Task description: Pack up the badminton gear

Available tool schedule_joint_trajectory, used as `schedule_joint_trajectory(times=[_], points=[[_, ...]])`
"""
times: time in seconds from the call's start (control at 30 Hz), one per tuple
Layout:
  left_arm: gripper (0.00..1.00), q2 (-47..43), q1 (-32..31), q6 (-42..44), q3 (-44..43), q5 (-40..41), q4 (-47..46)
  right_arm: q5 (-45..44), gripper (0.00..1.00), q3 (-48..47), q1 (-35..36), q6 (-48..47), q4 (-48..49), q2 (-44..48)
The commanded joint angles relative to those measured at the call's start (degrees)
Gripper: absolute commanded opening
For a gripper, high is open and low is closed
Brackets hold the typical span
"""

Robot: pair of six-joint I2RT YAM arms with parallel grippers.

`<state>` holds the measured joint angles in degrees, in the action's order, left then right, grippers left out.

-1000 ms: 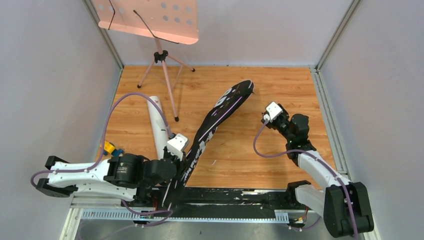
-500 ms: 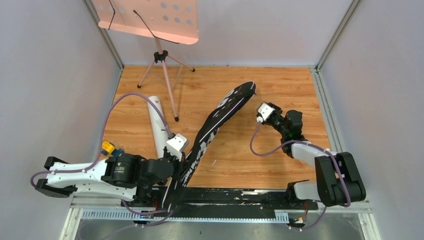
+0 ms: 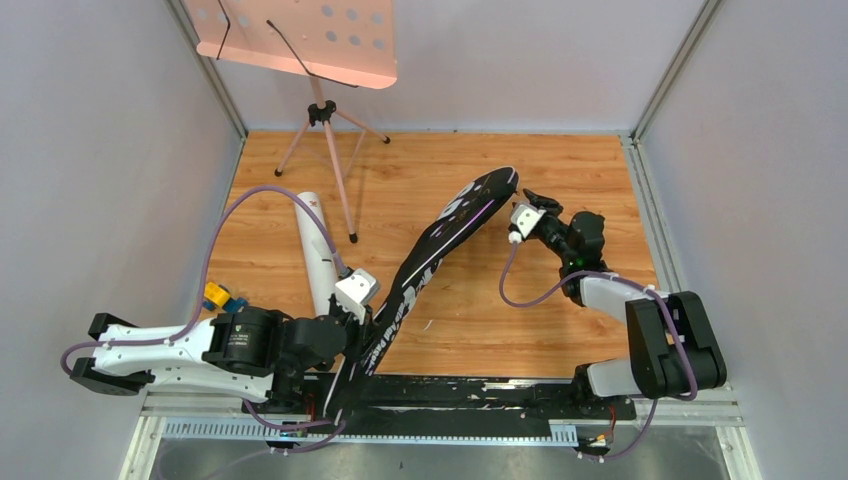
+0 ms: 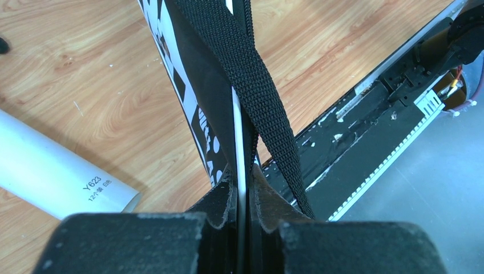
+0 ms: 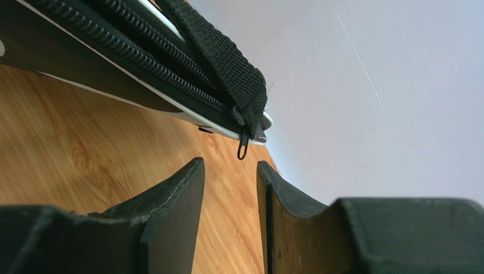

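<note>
The black bag [image 3: 430, 262] with white lettering stands on edge, slanting from the near rail up to its far tip [image 3: 497, 183]. At its near end my left gripper [image 3: 351, 325] is shut on the bag's white-piped edge [image 4: 242, 142], and a woven strap [image 4: 257, 85] runs past the fingers. My right gripper [image 3: 530, 197] hovers just right of the far tip. Its jaws [image 5: 230, 166] are open with only floor between them, and the zipper pull [image 5: 242, 149] hangs just beyond the fingertips. The white tube [image 3: 315, 250] lies on the floor left of the bag.
A pink music stand [image 3: 300, 40] with tripod legs [image 3: 335, 165] stands at the back left. A small yellow and blue toy [image 3: 222, 297] lies by the left wall. Grey walls close in both sides. A black rail [image 3: 470, 395] runs along the near edge.
My right arm has swung left and forward to the bag's far tip, its jaws narrowing. The bag's tip has shifted slightly right. The left gripper keeps its hold.
</note>
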<state>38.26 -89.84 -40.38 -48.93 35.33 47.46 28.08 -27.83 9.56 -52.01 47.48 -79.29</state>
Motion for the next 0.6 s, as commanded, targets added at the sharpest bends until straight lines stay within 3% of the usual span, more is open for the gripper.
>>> schedule_joint_trajectory(times=[0.0, 0.57], points=[[0.00, -0.85, 0.24, 1.32, -1.43, 2.49, -7.44, 1.97, 0.38, -1.92, -0.08, -3.73, 2.02, -0.31], [0.00, 1.02, 0.19, 2.55, -2.32, 2.13, -8.21, -0.82, 0.35, -4.24, 2.09, -9.80, -3.19, -1.07]])
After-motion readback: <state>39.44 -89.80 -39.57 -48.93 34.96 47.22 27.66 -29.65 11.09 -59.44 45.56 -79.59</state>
